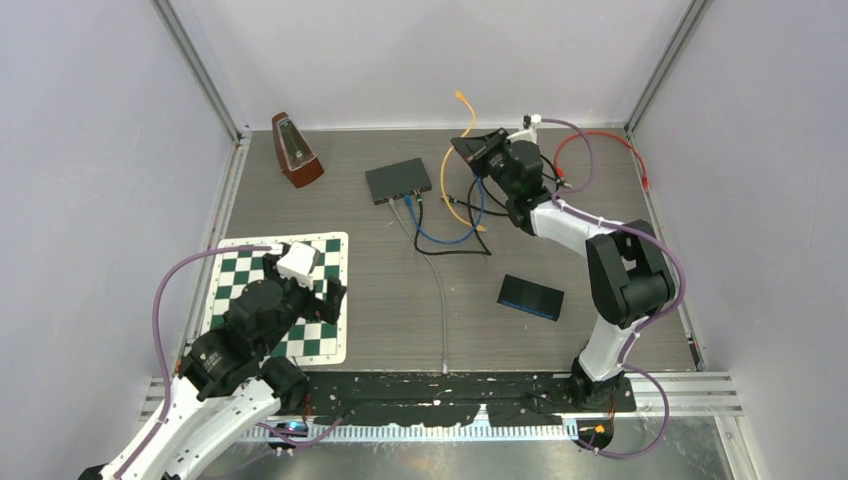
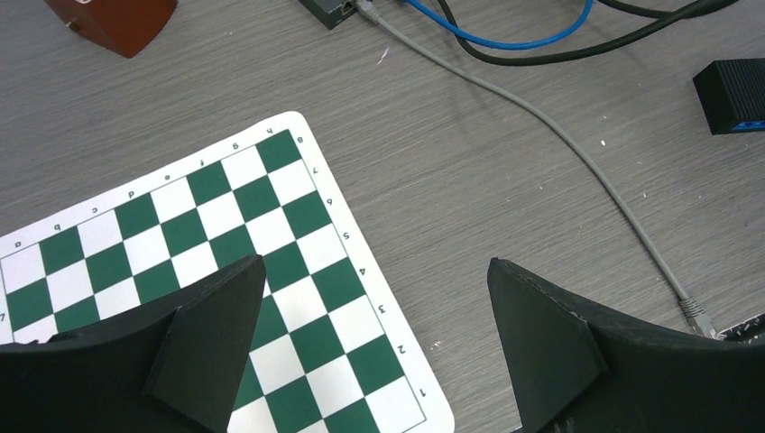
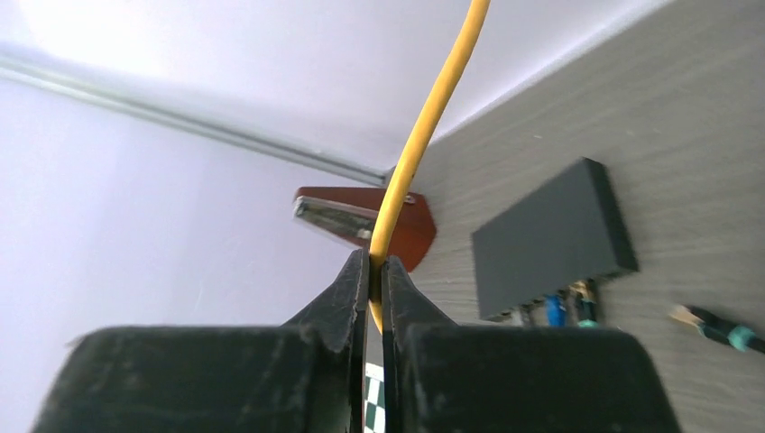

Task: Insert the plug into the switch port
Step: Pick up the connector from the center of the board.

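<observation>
Two arms, two states. My left gripper (image 2: 372, 271) is wide open and holding nothing, above the corner of the chessboard mat (image 2: 180, 234). Its wrist view shows the grey cable (image 2: 577, 153) running across bare table (image 2: 469, 180) toward the switch. My right gripper (image 3: 376, 263) is clamped on the yellow cable (image 3: 424, 126), fingers pinched flat against it. That wrist view crops the cable's end. Only the top view shows the plug (image 1: 460, 97) poking up past the gripper, not in the switch (image 1: 398, 181), which sits to its left with a blue cable (image 1: 440, 235) plugged in. Black box (image 1: 531, 297) lies mid-table and the metronome (image 1: 296, 150) is at the far left corner. The surface is grey woodgrain, with plain pale walls (image 1: 420, 50) and aluminium frame posts (image 1: 200, 70).
</observation>
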### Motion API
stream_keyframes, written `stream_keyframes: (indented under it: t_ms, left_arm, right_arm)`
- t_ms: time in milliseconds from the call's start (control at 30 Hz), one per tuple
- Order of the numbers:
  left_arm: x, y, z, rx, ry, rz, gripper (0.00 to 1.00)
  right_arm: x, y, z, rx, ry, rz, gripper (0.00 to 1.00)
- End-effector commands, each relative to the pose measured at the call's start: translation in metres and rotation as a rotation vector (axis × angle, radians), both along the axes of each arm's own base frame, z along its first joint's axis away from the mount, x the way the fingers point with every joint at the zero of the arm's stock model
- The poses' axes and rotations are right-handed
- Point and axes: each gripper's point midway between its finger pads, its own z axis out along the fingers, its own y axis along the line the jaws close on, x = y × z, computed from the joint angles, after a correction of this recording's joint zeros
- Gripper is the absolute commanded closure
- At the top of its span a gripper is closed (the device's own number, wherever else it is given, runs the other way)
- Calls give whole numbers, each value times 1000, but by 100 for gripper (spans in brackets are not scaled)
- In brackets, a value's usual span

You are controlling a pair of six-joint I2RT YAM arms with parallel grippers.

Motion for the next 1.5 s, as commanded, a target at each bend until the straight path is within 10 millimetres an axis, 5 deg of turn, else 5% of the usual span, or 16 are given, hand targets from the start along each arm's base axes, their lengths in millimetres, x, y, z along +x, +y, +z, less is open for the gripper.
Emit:
stream_keyframes:
  t_ms: [0, 167, 333, 533, 700, 1000, 1200, 1467]
  left_arm:
    - [5, 1, 10, -38, -47, 32, 3]
    - [6, 1, 9, -36, -32, 36, 3]
    - [5, 0, 6, -29, -7, 35, 4]
    - [5, 2, 4, -24, -5, 45, 4]
    - [6, 2, 3, -15, 3, 51, 4]
    - [9, 6, 2, -5, 10, 80, 5]
    - [9, 4, 17, -75, 43, 132, 7]
    - [10, -46, 102, -375, 33, -3, 9]
  right_arm:
    - [-13, 23, 99, -24, -319, 158, 95]
    - [-22, 27, 133, -180, -414, 219, 95]
    - [-37, 9, 165, -191, -499, 171, 95]
    - [-41, -43, 155, 186, -416, 37, 95]
    - [-30, -69, 119, 359, -280, -100, 95]
    - [-22, -56, 146, 268, -364, 9, 95]
    - [-61, -34, 148, -55, -404, 192, 95]
    - [-152, -4, 132, -275, -404, 370, 95]
